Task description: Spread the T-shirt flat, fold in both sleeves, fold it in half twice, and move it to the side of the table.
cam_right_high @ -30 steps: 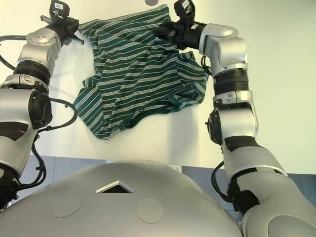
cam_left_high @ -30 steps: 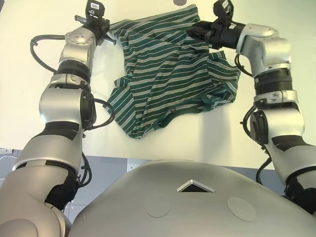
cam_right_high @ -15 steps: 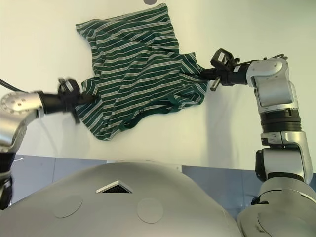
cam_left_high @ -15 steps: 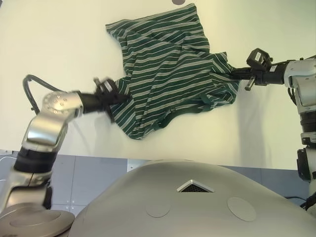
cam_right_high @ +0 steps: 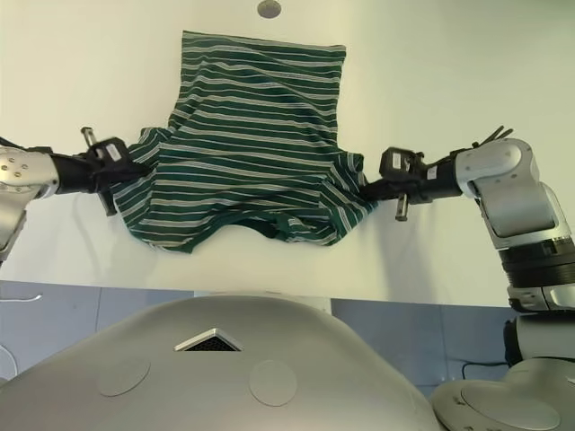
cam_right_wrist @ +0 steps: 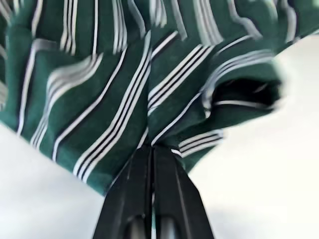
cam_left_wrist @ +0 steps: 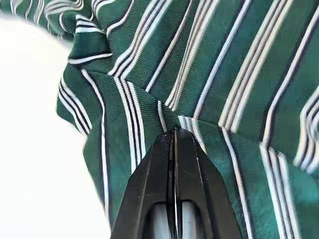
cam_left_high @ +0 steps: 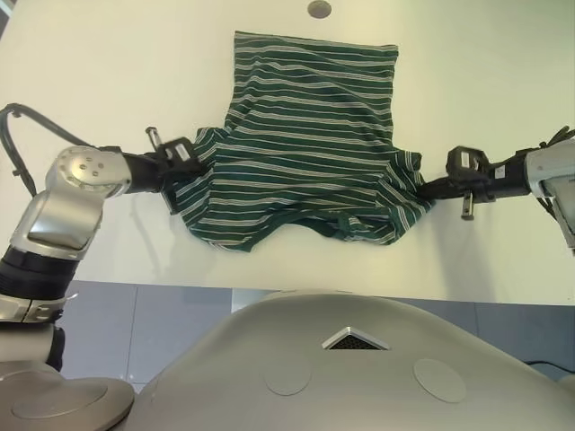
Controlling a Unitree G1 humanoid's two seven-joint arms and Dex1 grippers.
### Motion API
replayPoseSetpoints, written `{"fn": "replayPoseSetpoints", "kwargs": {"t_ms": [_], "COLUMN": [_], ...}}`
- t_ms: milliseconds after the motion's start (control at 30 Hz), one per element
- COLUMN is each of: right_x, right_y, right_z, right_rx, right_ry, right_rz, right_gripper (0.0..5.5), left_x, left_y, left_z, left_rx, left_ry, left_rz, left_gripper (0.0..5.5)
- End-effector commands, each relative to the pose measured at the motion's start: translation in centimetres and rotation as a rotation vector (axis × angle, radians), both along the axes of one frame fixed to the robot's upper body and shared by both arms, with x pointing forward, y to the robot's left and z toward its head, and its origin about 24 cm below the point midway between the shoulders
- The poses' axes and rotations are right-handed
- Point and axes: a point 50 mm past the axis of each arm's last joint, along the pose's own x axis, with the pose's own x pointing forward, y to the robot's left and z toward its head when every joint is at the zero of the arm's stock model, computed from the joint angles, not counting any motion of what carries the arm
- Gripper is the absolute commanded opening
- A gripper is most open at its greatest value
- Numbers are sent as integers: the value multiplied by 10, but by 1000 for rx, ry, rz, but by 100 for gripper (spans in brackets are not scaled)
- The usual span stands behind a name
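One green, white-striped T-shirt (cam_left_high: 310, 135) lies in the middle of the table (cam_left_high: 108, 72). Its straight hem is toward the far edge, just short of a small dark disc (cam_left_high: 318, 9), and its shoulder end is rumpled toward the near edge. My left gripper (cam_left_wrist: 174, 132) is clenched on a pinch of cloth at the shirt's left side, and my right gripper (cam_right_wrist: 151, 147) is clenched likewise at the right side. I hold the two sides apart and low over the table, I judge, to draw the body taut so that it spreads flat; neither sleeve is folded in yet. The collar shows as a curved dark green band at the middle of the near edge. Cloth bunches around my fingertips, so I cannot tell whether I hold sleeve or shoulder seam.
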Motion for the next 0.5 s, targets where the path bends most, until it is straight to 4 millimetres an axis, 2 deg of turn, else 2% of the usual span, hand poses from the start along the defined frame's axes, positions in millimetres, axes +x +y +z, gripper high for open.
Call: {"fn": "replayPoseSetpoints", "kwargs": {"t_ms": [33, 133, 267, 400, 500], "right_x": [24, 25, 1, -10, -11], "right_y": [7, 13, 37, 55, 59], "right_z": [39, 59, 41, 37, 34], "right_rx": [147, 257, 330, 393, 401], "right_ry": [-111, -145, -130, -149, -158], "right_rz": [-113, -179, -239, -316, -350], "right_gripper": [62, 116, 116, 116, 116], "left_x": [0, -6, -18, -19, -12], "left_y": [12, 38, 62, 83, 83], "left_z": [29, 39, 18, -3, -14], "left_rx": [-213, -273, -301, -276, -329], "left_ry": [-53, -54, 107, 214, 291], "left_rz": [196, 424, 635, 711, 705], "left_gripper": [76, 96, 96, 96, 96]}}
